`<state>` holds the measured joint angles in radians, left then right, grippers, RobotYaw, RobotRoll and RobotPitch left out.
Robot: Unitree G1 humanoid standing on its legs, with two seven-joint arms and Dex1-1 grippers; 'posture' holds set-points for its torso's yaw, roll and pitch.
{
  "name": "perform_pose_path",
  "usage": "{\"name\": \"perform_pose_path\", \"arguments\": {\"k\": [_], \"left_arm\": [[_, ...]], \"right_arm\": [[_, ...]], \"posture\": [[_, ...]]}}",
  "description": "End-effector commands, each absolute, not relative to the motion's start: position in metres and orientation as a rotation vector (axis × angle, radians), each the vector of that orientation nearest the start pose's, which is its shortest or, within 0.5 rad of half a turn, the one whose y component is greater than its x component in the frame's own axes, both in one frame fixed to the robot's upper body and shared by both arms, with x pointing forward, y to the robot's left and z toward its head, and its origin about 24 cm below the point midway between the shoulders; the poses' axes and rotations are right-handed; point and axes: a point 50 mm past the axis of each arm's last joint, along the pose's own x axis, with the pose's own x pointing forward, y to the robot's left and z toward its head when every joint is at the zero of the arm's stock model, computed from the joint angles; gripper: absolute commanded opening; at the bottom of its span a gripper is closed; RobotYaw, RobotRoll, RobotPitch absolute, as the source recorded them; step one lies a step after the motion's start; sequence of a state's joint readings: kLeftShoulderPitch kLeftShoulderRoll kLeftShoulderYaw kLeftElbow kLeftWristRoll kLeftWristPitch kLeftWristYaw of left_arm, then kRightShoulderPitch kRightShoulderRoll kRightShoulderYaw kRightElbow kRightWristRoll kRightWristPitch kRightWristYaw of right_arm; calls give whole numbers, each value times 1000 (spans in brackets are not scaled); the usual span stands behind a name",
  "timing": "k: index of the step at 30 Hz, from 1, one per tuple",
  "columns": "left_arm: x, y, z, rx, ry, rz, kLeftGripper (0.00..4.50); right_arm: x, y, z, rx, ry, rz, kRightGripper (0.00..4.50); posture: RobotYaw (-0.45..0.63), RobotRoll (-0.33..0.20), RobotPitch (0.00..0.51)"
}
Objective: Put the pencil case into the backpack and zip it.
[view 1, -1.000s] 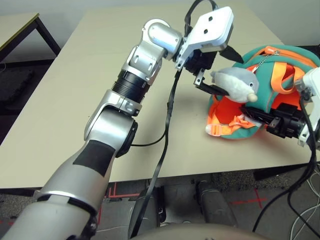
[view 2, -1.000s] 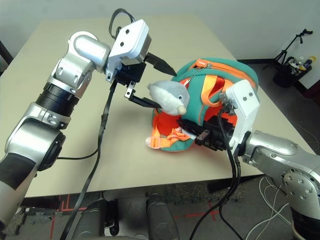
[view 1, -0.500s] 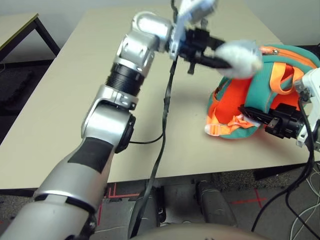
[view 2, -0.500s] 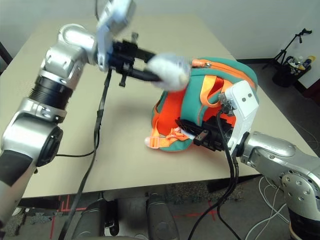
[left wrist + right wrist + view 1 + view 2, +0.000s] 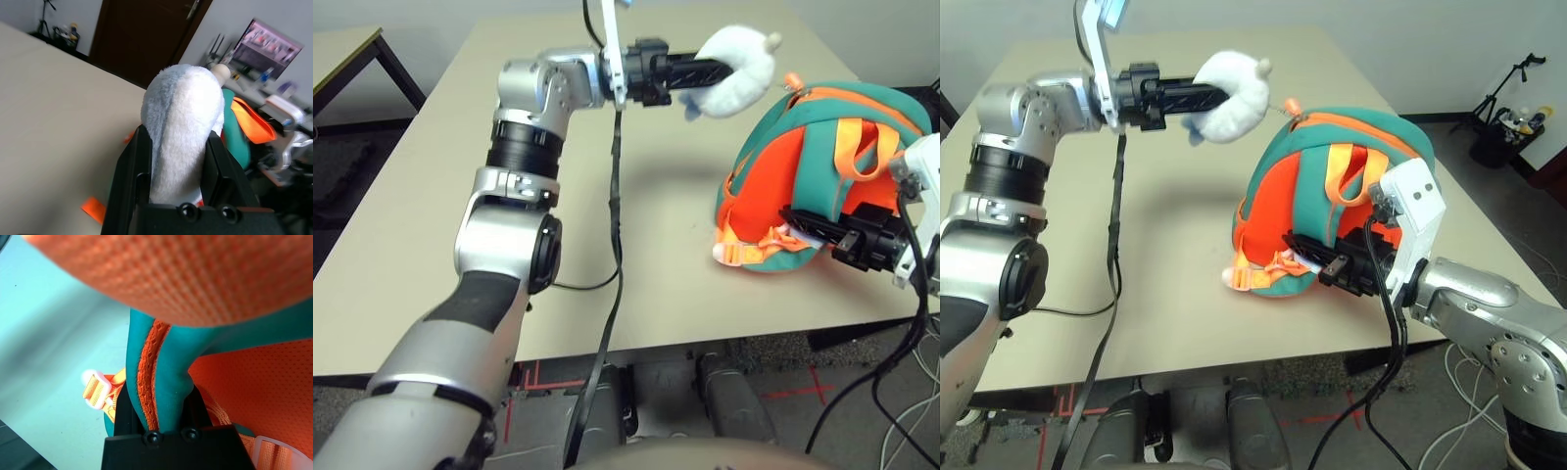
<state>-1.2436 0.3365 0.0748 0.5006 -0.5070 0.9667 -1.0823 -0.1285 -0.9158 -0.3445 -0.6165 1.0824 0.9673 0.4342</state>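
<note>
Zipping step — left gripper (image 5: 710, 70) clamps the plush charm (image 5: 736, 70), right gripper (image 5: 1317, 266) pinches the backpack (image 5: 1317, 211) trim; next, draw the zip closed.

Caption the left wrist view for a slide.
Left gripper clamps the plush animal charm above the table, with the backpack behind.
</note>
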Motion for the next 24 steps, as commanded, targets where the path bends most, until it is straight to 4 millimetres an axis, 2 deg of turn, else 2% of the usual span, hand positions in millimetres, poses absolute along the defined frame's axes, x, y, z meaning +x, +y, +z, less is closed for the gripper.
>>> {"name": "perform_pose_path", "arguments": {"k": [1, 4, 10, 14, 16, 21, 24], "left_arm": [[344, 110, 282, -299, 192, -1364, 1721], [337, 117, 269, -311, 240, -1345, 1721], [340, 135, 237, -334, 296, -1207, 1721], [344, 148, 212, -298, 353, -1116, 1721], [346, 154, 193, -213, 389, -1065, 1721], [340, 149, 149, -173, 520, -1065, 1721], [334, 143, 130, -134, 564, -1071, 1721]], "right_arm": [[212, -205, 194, -67, 285, 798, 193], [212, -205, 192, -64, 286, 797, 193], [213, -204, 190, -56, 284, 798, 193], [214, -203, 189, -55, 283, 799, 193], [215, -204, 189, -55, 282, 799, 193], [218, -202, 189, -55, 276, 805, 193], [220, -202, 189, -55, 272, 807, 193]], "posture": [[-191, 0, 119], [-189, 0, 119], [-186, 0, 118], [-178, 0, 116], [-174, 0, 114], [-170, 0, 106], [-170, 0, 103]]}}
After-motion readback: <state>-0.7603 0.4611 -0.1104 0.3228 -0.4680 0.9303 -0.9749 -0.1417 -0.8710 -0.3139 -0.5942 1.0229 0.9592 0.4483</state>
